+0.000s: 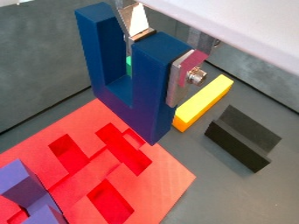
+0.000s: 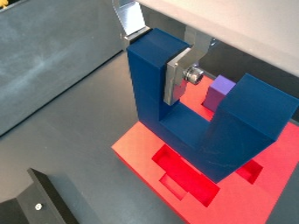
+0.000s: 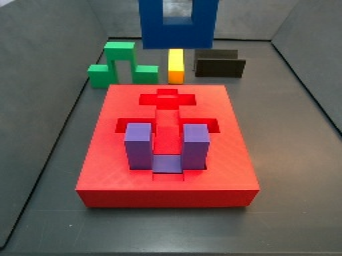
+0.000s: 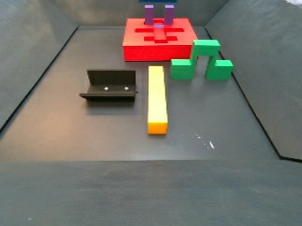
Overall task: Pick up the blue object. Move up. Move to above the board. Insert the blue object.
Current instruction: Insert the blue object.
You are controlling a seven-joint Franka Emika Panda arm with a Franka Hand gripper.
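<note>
Prongs upward, the dark blue U-shaped block [image 1: 128, 74] hangs above the large flat red board's [image 3: 234, 150] far edge. The end effector [image 2: 158, 54] grips one prong between silver fingers [image 1: 184, 72].

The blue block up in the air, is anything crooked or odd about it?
Nothing stands out. The gripper holds the blue object by one prong, prongs up and level, above the board's edge. Its jaws sit squarely on that prong.

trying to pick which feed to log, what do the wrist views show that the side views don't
Only the wrist views show the gripper, shut on one prong of the blue object, held above the board's edge.

Only the side views show the green block clearly.

Both kinds share the board, the purple block seated in it, the yellow bar and the fixture. In a side view only the blue object's lower part shows.
</note>
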